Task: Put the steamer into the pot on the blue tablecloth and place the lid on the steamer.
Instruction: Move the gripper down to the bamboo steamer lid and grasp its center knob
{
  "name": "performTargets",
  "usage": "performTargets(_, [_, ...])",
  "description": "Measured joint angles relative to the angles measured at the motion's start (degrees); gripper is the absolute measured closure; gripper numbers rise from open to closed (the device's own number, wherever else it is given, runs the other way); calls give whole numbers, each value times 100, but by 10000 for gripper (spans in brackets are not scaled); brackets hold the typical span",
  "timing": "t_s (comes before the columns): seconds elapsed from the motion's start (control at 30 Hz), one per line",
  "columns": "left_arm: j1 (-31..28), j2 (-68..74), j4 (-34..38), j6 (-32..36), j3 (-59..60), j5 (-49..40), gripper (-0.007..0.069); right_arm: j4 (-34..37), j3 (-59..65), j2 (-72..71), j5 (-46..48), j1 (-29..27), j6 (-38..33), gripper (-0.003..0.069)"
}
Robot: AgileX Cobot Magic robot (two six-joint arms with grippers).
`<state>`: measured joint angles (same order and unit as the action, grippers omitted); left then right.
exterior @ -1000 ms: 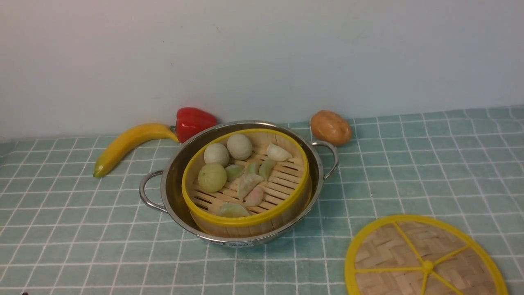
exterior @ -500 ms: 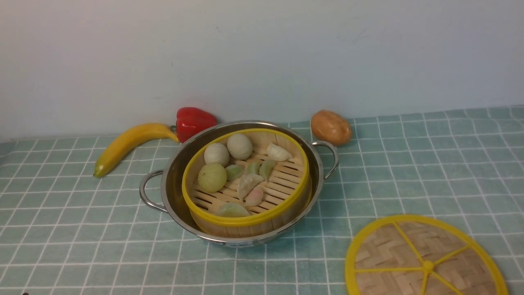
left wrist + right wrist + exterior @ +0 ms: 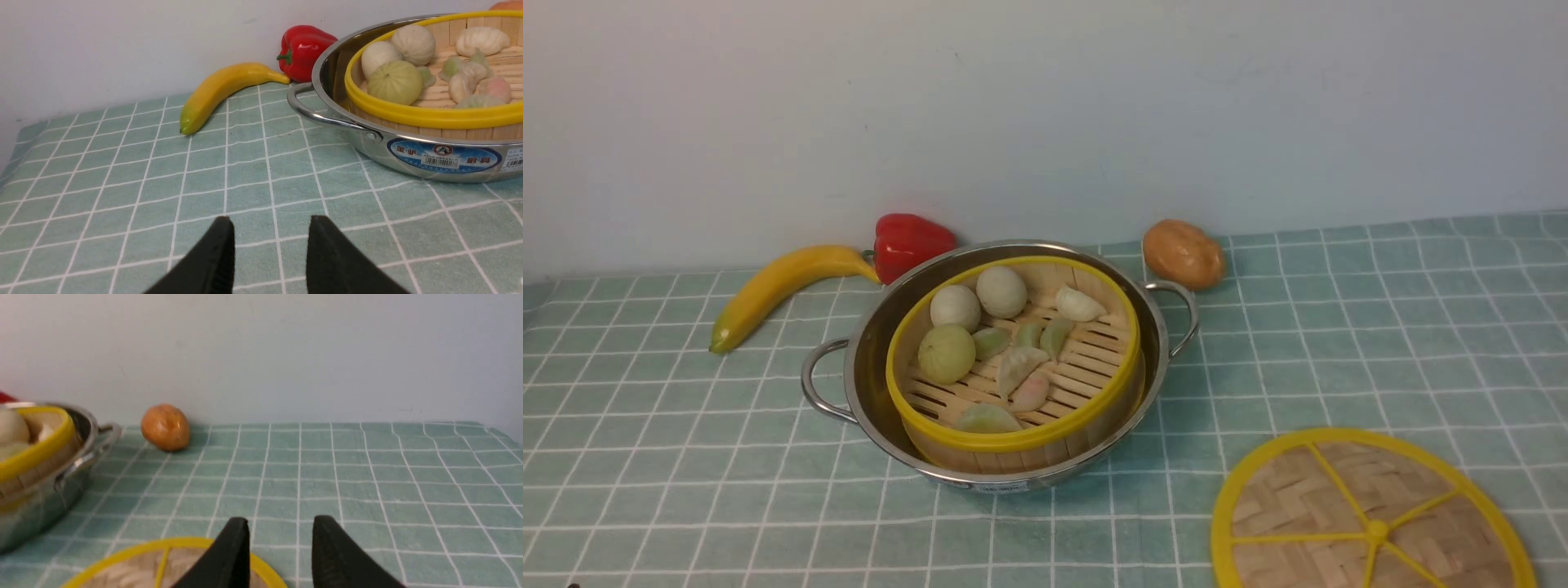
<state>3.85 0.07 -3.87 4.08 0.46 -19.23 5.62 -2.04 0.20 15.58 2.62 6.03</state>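
Slippage is our main worry: the lid (image 3: 1372,514) lies flat on the tablecloth (image 3: 1339,343) just under our right gripper (image 3: 280,518), whose fingers (image 3: 233,555) stand apart and empty, so a pinch on its thin rim may skid or bunch cloth. Our left gripper (image 3: 270,220) is likewise released, the pot (image 3: 870,359) off beyond its fingers with the steamer (image 3: 1021,439) seated inside. We count one pot, one steamer, one lid, one banana (image 3: 776,286), one pepper (image 3: 911,241), one brown roll (image 3: 1183,253), three buns (image 3: 946,353), roughly seven dumplings (image 3: 1019,367).

The front camera is looking down across the blue tablecloth (image 3: 1339,343) toward the wall (image 3: 1045,106), while both wrist cameras, hanging low and facing the same way, are sharing the pot (image 3: 872,384).
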Motion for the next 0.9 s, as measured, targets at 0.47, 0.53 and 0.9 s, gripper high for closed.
performTargets(0.47, [0, 0, 0, 0, 0, 0, 382, 722, -3024, 287, 2460, 0, 116, 416])
performTargets(0.53, [0, -8, 0, 0, 0, 0, 382, 1203, -3169, 287, 2610, 0, 116, 416])
performTargets(0.9, [0, -6, 0, 0, 0, 0, 382, 3423, -3288, 320, 4160, 0, -441, 416])
